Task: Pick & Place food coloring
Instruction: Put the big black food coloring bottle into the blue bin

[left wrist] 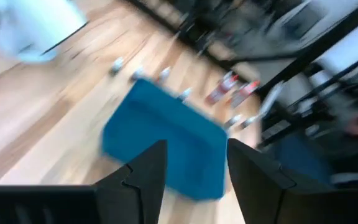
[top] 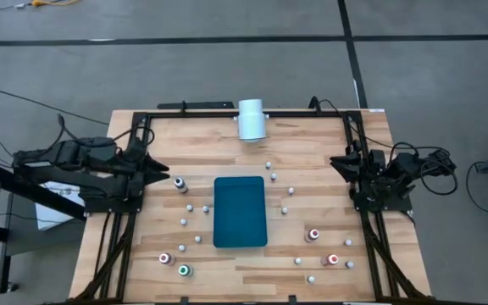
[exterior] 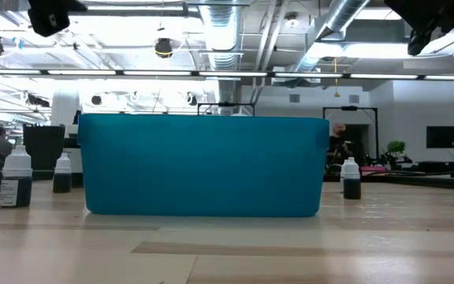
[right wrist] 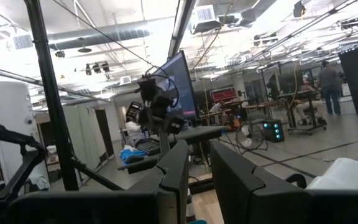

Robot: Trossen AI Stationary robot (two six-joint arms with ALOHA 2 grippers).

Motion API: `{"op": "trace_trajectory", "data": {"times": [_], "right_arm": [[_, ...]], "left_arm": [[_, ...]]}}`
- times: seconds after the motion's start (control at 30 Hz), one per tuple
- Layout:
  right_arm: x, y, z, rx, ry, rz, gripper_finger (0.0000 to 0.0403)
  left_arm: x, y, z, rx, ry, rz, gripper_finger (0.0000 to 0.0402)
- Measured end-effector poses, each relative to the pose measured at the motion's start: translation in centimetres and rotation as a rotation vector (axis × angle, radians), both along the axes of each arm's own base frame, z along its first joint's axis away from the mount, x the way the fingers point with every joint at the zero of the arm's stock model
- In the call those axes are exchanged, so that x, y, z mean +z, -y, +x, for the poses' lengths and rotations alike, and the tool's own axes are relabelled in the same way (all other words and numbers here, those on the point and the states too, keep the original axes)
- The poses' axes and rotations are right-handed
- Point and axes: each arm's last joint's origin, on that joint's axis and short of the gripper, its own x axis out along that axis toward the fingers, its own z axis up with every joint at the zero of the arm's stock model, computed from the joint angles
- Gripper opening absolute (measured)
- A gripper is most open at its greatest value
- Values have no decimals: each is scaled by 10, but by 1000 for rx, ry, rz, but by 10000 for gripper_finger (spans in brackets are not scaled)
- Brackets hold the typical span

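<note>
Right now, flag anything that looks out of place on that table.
Nothing looks spilled or damaged. The food coloring bottles stand scattered on both sides of the teal tray, none inside it. The white cylinder lies at the table's far edge.

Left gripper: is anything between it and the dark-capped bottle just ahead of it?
Nothing visible. The left gripper, jaws apart and empty, sits beside the dark-capped bottle, with only bare table between them.
</note>
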Motion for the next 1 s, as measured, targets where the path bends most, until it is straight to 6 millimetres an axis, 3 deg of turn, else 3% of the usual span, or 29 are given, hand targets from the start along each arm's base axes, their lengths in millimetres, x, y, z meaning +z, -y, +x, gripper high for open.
{"op": "trace_trajectory", "data": {"times": [0.27, 0.63, 0.8, 1.0], "right_arm": [[0, 0, 0, 0, 0, 1, 59], [0, 0, 0, 0, 1, 2, 59], [0, 0, 0, 0, 3, 2, 59], [0, 0, 0, 1, 3, 2, 59]], "left_arm": [[16, 0, 22, 42, -288, 25, 155], [-5, 3, 62, 117, -571, -36, 155], [-18, 2, 67, 159, -724, 15, 155], [-19, 1, 65, 184, -750, 30, 155]]}}
